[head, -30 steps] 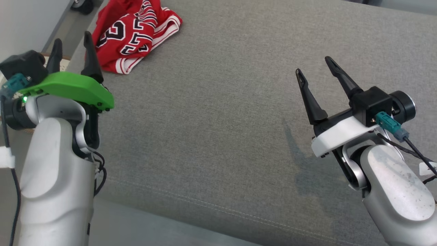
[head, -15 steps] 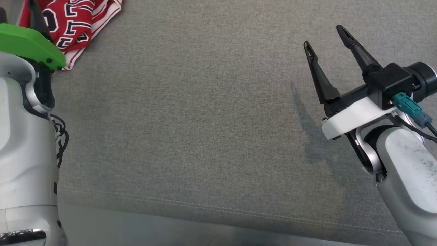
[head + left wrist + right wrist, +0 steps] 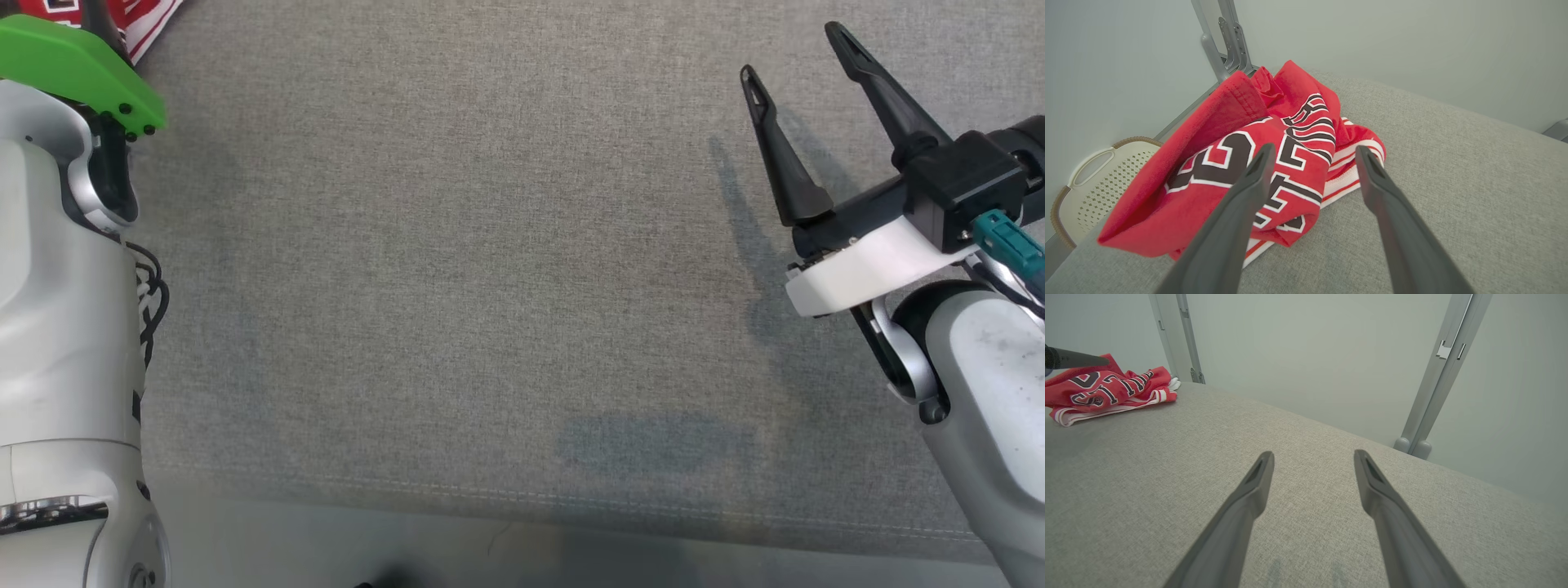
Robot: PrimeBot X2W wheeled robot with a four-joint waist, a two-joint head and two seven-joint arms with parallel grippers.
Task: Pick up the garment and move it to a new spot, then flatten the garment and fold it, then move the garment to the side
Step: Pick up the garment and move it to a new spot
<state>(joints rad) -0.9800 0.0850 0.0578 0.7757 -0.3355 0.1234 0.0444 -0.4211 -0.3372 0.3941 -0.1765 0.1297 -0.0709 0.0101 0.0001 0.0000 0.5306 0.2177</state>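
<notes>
A pale basket (image 3: 1090,179) sits at far left, beside the grey cushion (image 3: 457,245). The red garment (image 3: 1241,163) lies crumpled at the cushion's far left corner. The left gripper (image 3: 1314,150) hangs over its near edge, fingers spread and holding nothing; whether they touch the cloth is unclear. Well to the right, the right gripper (image 3: 1313,454) is over bare cushion, fingers likewise spread.
</notes>
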